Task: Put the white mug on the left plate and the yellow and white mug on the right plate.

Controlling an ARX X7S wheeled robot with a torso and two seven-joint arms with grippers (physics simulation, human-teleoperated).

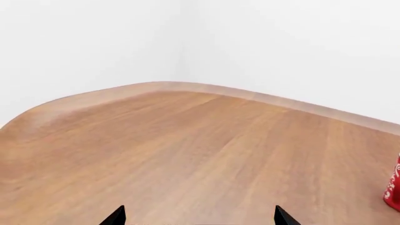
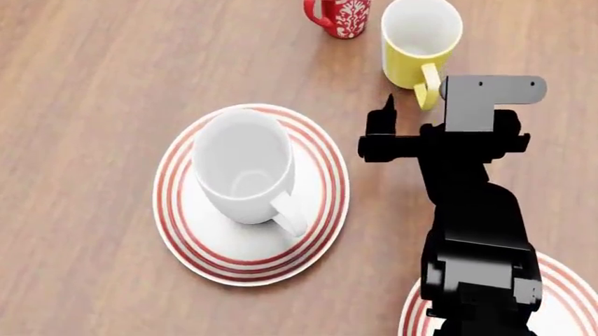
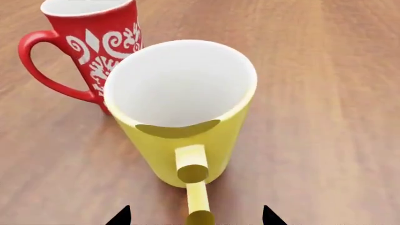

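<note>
The white mug point(image 2: 241, 162) stands upright on the left plate point(image 2: 207, 245), its handle toward the near right. The yellow and white mug point(image 2: 421, 38) stands on the bare table beyond the plates, its yellow handle point(image 3: 195, 187) pointing at my right gripper. My right gripper point(image 3: 195, 216) is open, with the handle's end between its black fingertips point(image 3: 121, 217) and gaps on both sides. In the head view the right gripper point(image 2: 411, 108) sits just in front of that mug. The right plate point(image 2: 572, 288) is largely hidden under my right arm. My left gripper point(image 1: 198, 218) is open and empty over bare wood.
A slim red mug with white ornament point(image 2: 342, 14) stands just left of the yellow mug, close to it in the right wrist view point(image 3: 93, 42). A red object with white marks point(image 1: 393, 187) shows at the edge of the left wrist view. The rounded table edge point(image 1: 168, 85) meets white walls.
</note>
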